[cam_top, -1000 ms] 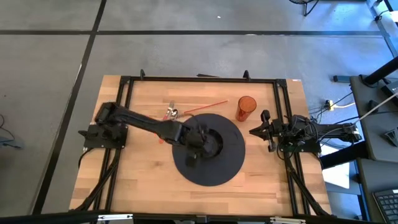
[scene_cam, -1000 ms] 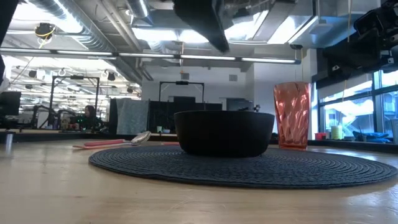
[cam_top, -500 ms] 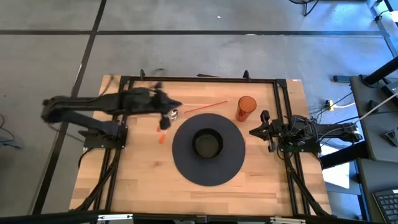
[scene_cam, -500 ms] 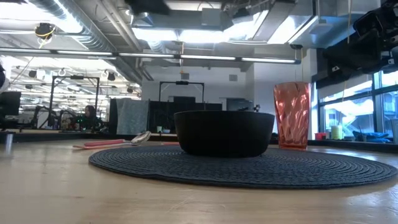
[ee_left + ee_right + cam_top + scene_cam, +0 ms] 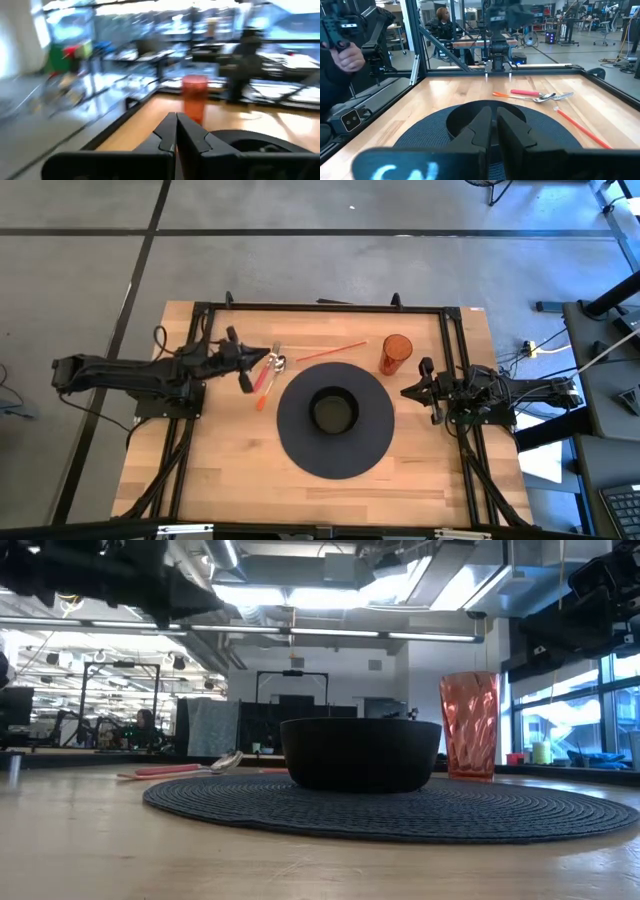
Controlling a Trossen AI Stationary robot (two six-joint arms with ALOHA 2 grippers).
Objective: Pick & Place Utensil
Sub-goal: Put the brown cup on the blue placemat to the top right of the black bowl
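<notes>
Several utensils lie flat on the wood at the table's far left: a metal spoon, an orange-handled piece and a thin red stick. A black bowl stands on a round dark mat. An orange cup stands upright past the mat's far right. My left gripper is shut and empty, hovering just left of the utensils. My right gripper is shut, at the mat's right edge.
A black frame rail runs around the table's far and side edges. A person stands beyond the table's left side, and another person is farther back. Bare wood lies near the front left.
My left arm has pulled back from above the bowl toward the table's left edge, swinging fast toward the far left and then settling with its gripper beside the utensils. The utensils, bowl and cup have kept their places.
</notes>
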